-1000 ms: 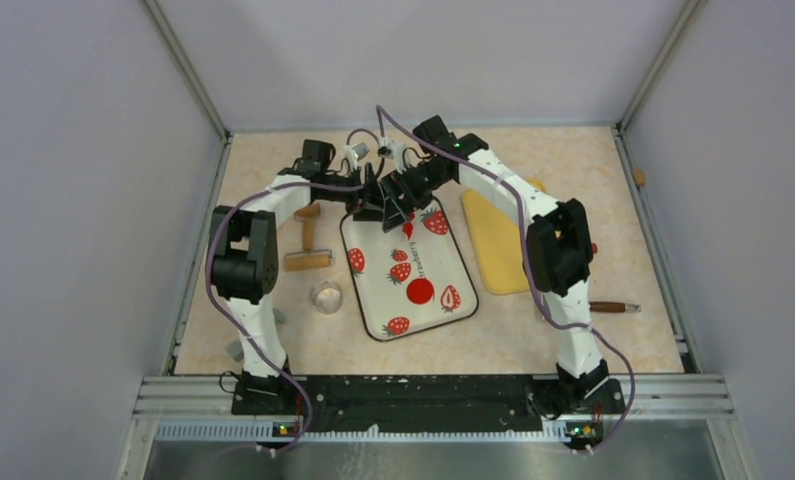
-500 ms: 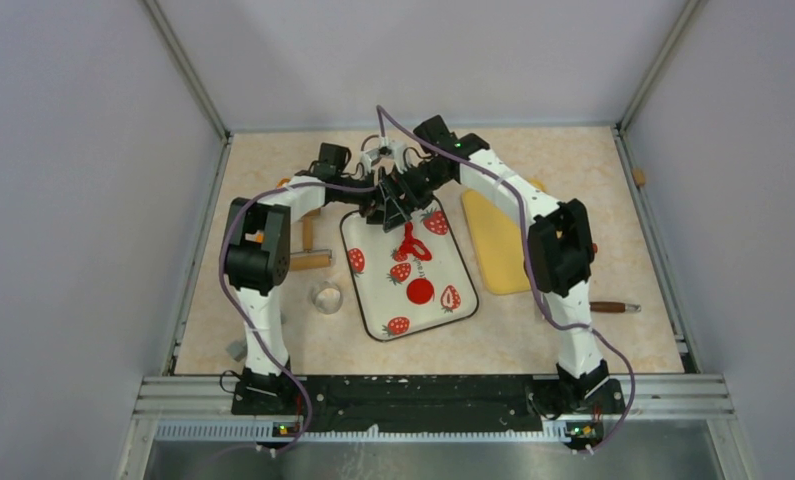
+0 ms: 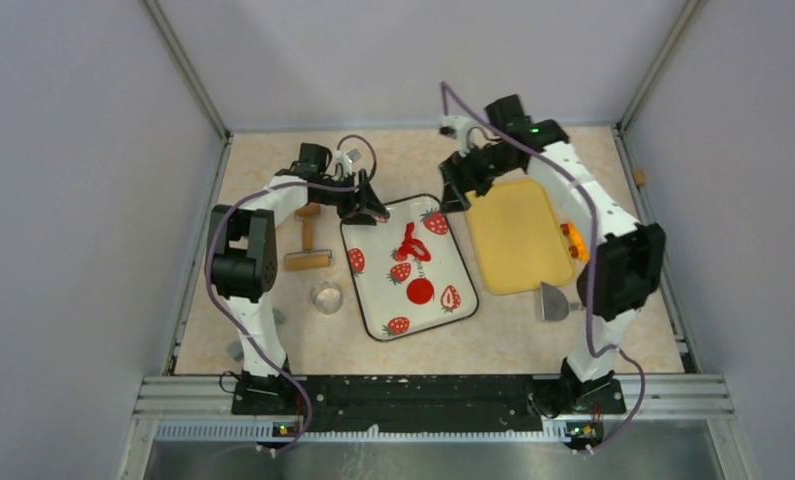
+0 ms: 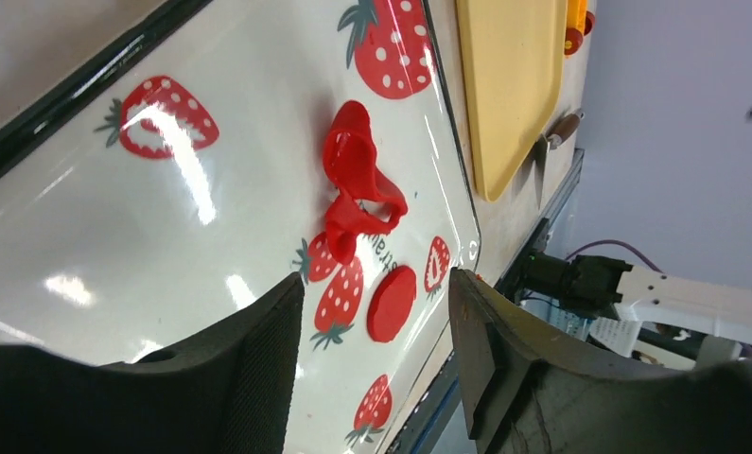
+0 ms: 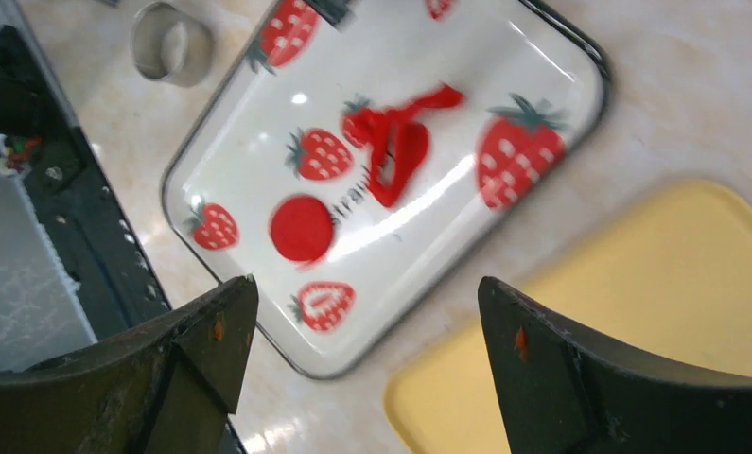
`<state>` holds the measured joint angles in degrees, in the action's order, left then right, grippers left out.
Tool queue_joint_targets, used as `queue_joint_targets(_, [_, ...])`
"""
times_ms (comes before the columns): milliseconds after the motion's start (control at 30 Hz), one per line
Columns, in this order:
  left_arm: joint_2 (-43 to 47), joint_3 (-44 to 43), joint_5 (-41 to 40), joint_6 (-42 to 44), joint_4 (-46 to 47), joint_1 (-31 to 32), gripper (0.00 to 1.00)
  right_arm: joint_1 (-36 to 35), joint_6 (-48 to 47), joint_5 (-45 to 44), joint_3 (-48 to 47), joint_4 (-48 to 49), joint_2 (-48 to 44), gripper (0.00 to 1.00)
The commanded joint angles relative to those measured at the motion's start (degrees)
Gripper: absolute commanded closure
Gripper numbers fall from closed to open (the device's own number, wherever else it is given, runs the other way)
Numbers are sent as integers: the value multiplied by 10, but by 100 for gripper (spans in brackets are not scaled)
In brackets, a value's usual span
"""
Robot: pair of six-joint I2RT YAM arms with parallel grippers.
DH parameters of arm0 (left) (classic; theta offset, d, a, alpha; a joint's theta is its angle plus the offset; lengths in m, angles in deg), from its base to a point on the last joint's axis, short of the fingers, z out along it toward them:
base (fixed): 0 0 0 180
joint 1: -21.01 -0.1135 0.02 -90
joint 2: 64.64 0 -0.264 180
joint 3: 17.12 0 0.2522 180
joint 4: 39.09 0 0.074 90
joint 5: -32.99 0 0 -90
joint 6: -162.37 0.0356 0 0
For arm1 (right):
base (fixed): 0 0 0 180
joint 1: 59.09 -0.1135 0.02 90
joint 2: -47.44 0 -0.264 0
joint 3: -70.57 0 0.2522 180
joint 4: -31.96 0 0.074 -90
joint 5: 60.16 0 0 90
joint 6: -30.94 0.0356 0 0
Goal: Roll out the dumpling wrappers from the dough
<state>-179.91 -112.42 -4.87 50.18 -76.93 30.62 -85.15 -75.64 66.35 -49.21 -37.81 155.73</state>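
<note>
The dough (image 3: 411, 243), a ragged red scrap, lies on the far half of the strawberry-printed tray (image 3: 378, 295). One dumpling wrapper (image 3: 420, 291), a neat red disc, lies nearer the front of the tray. My left gripper (image 3: 368, 207) is open and empty at the tray's far-left corner. Its wrist view shows the dough (image 4: 358, 184) and the wrapper (image 4: 391, 303) beyond the gripper (image 4: 374, 284). My right gripper (image 3: 451, 195) is open and empty above the gap between the tray and the yellow board. Its wrist view (image 5: 367, 284) shows the dough (image 5: 395, 142) and the wrapper (image 5: 301, 229).
A yellow board (image 3: 513, 235) lies right of the tray, with an orange item (image 3: 573, 240) at its right edge and a metal scraper (image 3: 553, 300) by its near corner. A wooden rolling pin (image 3: 306, 250) and a metal ring cutter (image 3: 325, 296) lie left of the tray.
Both grippers were together over the tray's far end with the dough. The dough scrap now lies loose on the tray. The right arm has swung right toward the yellow board, and the left gripper has drawn back left.
</note>
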Motion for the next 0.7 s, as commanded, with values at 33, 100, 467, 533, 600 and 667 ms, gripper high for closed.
queue_joint_targets(33, [112, 30, -26, 45, 5, 1, 40, 119, -179, -29, 93, -117, -144, 15])
queue_joint_targets(100, [135, 31, -33, 63, -3, 4, 41, 160, -252, -59, 136, -164, -179, 18])
queue_joint_targets(467, [203, 27, -46, 148, -67, 12, 41, 385, -630, -251, 467, -157, -397, 34])
queue_joint_targets(533, [206, 25, -46, 157, -78, 13, 41, 388, -674, -269, 532, -128, -426, 34])
queue_joint_targets(600, [209, 23, -47, 169, -88, 14, 42, 388, -690, -277, 561, -104, -436, 34])
queue_joint_targets(667, [213, 21, -48, 179, -99, 14, 42, 389, -694, -281, 570, -88, -427, 34])
